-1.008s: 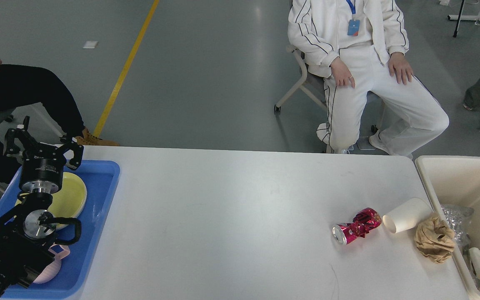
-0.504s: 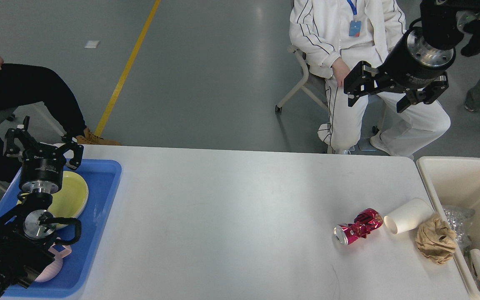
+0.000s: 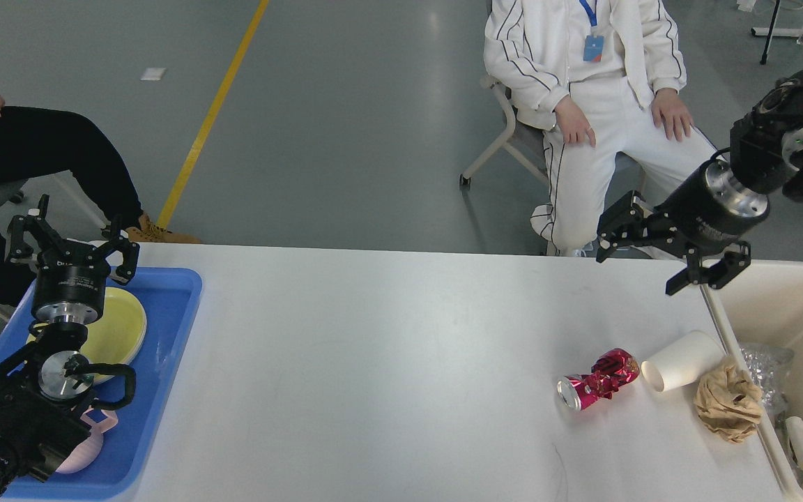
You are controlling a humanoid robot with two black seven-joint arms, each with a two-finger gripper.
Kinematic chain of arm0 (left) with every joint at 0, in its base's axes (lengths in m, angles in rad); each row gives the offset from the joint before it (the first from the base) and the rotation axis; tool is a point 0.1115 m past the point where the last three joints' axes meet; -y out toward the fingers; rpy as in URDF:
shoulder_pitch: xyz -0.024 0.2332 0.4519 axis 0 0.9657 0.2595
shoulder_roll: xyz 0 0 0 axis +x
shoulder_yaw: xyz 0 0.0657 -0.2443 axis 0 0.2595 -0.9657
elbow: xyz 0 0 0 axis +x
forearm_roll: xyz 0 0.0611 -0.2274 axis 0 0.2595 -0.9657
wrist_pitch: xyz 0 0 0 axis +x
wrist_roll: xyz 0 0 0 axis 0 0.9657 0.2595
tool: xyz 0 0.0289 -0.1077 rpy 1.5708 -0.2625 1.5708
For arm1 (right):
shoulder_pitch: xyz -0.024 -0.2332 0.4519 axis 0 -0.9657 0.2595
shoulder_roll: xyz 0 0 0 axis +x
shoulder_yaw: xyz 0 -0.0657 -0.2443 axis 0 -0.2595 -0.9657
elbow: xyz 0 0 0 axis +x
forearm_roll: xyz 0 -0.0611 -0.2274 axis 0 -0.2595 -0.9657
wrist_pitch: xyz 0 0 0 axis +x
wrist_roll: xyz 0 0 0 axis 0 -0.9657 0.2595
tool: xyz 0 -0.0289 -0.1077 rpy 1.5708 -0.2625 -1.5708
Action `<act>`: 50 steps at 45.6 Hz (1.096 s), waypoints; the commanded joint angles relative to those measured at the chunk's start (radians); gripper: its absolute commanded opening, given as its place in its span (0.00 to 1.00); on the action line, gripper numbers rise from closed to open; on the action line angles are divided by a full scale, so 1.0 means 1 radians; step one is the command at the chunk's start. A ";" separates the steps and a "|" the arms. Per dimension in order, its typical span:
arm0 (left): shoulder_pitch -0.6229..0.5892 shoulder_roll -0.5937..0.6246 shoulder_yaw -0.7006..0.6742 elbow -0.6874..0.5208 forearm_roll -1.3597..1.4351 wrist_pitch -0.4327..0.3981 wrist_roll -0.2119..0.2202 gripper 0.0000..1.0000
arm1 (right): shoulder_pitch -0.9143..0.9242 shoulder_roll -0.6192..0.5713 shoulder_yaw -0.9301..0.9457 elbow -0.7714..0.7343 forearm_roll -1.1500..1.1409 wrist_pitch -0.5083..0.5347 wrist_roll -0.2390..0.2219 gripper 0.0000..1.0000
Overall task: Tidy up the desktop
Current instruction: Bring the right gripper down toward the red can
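Left arm's base cut off at frame corner, covering part of plate [image 3: 121,328] and tray [image 3: 164,362]. Bin [image 3: 767,279] cropped at right edge. Left tool [image 3: 70,244] spread wide, empty, above tray. Right tool [image 3: 652,254] spread wide, empty, over white tabletop [image 3: 373,369]. Below right tool: crushed can [image 3: 597,380], cup [image 3: 682,360], paper wad [image 3: 728,401]. Beyond: grey floor, seated person [image 3: 597,104].

**Black arms with silver wrists**

Both arms are black with a shiny silver metal ring at the wrist. The left gripper [image 3: 70,240] and right gripper [image 3: 652,258] have black skeletal fingers. A black cable loops beside the left arm's silver disc.
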 commanded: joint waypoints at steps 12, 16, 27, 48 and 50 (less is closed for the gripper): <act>0.000 0.000 0.000 0.000 0.000 0.000 0.000 0.96 | -0.346 0.035 0.118 -0.031 0.018 -0.346 -0.002 1.00; 0.000 0.000 0.000 0.000 0.000 0.000 0.000 0.96 | -0.395 0.077 0.135 -0.092 0.020 -0.364 -0.003 1.00; 0.000 0.000 0.000 0.000 0.000 0.000 0.000 0.96 | -0.523 0.166 0.140 -0.209 0.023 -0.445 -0.006 1.00; 0.000 0.000 0.000 0.000 0.001 0.000 0.000 0.96 | -0.601 0.190 0.140 -0.283 0.023 -0.449 -0.008 0.88; 0.000 0.000 0.000 0.000 0.000 0.000 0.000 0.96 | -0.607 0.189 0.141 -0.281 0.023 -0.449 -0.008 0.78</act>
